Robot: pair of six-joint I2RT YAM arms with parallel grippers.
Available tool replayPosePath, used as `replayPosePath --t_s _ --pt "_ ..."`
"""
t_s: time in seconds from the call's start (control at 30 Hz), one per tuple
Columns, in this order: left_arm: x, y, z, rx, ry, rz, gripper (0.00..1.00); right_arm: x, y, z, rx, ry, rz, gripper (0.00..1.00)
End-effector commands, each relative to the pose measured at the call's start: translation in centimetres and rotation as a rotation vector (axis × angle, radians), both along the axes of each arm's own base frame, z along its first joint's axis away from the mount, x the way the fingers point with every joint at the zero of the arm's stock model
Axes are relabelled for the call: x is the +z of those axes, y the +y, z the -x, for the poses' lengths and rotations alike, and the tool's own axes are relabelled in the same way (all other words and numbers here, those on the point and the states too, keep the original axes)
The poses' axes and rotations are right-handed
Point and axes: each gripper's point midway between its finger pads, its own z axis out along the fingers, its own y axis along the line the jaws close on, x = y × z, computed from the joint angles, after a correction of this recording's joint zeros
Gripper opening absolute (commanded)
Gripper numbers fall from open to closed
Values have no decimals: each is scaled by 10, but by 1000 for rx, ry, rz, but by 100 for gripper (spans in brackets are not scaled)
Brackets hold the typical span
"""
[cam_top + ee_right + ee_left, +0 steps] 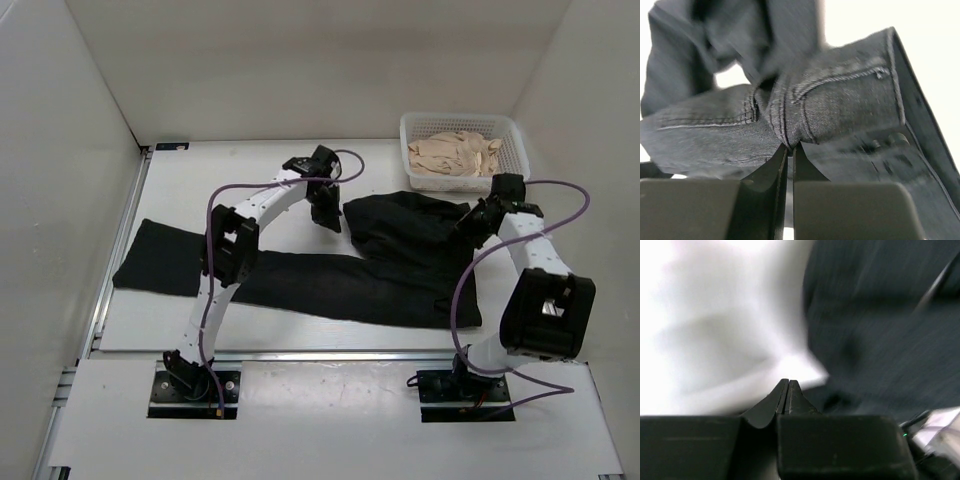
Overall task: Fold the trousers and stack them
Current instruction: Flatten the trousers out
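The black trousers (330, 285) lie across the table, one leg stretched to the left and the other bunched up at the back right (405, 225). My right gripper (470, 222) is shut on a seamed fold of the trousers (830, 105) at the right edge of the bunch; its tips (790, 146) pinch the fabric. My left gripper (327, 214) is shut and empty, just left of the bunch and above the white table. In the left wrist view its closed tips (788, 382) sit next to the blurred dark trousers (880, 330).
A white basket (518, 140) with a beige cloth pile (458, 155) stands at the back right, close behind my right gripper. White walls enclose the table on the left, back and right. The table's front edge (300, 352) runs just before the arm bases.
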Motion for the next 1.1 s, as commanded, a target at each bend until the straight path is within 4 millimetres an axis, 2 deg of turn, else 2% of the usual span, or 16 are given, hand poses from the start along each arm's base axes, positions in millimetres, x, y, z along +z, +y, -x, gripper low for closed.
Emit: replayPosePath --t_s 0.0,0.03,0.07,0.17,0.23,0.33,0.37,0.47,0.6,0.63,0.67,0.7,0.77,0.9,0.93,1.07 --pt "64 -11 53 -93 -109 -1 10 -3 -4 35 4 36 43 1" --pt "48 -11 81 -140 -84 -54 10 -5 -9 43 -4 45 79 1" --pt "62 -11 94 -164 -112 -52 10 -14 -11 58 0 75 98 1" --pt "72 -1 111 -180 -145 -90 10 -9 -15 90 8 74 155 1" --pt "85 18 99 -130 -163 -135 10 -11 -17 107 9 99 180 1" --pt "139 36 56 -20 -289 -110 13 -9 -14 124 21 102 177 1" --pt "168 38 39 7 -357 -68 15 -4 -9 123 31 76 157 1" --pt "187 31 13 27 -423 -30 37 -11 -1 138 39 104 119 1" --pt "189 1 -18 -18 -481 1 58 -8 12 139 37 113 74 1" --pt "157 -3 -27 -18 -438 -45 73 -11 13 141 37 122 72 1" --pt "148 -6 -31 -20 -429 -52 79 -11 11 141 33 123 80 1" --pt "122 -10 -32 -35 -385 -67 82 -12 10 144 29 134 87 1" --pt "106 -24 -33 -49 -364 -45 87 -10 10 144 29 125 89 1" --pt "78 -47 -32 -77 -338 -20 90 -11 9 144 37 124 93 1" --pt "61 -45 -37 -81 -333 -53 90 -11 9 144 37 124 93 1" --pt "41 -56 -28 -126 -289 -39 90 -11 10 142 49 122 89 1"
